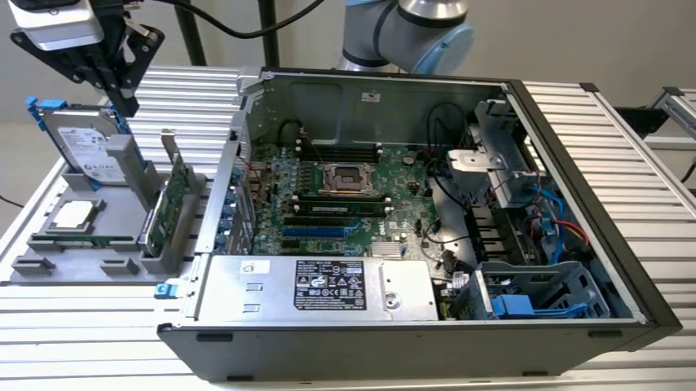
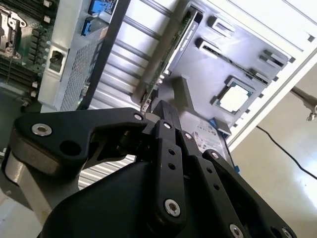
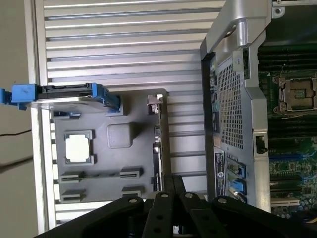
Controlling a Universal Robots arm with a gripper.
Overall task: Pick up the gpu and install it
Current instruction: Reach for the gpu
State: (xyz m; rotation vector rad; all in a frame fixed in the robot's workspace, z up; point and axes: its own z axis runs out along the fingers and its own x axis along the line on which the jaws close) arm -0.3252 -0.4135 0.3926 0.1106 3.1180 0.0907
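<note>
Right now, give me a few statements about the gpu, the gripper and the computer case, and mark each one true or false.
1. The gpu is already seated on the motherboard. False: it stands on edge in the gray holder, outside the case.
2. The case is open, with the motherboard exposed. True.
3. The gripper is holding the hard drive. False: it hovers above the holder and holds nothing.
4. A hard drive with blue rails stands upright in the holder. True.
</note>
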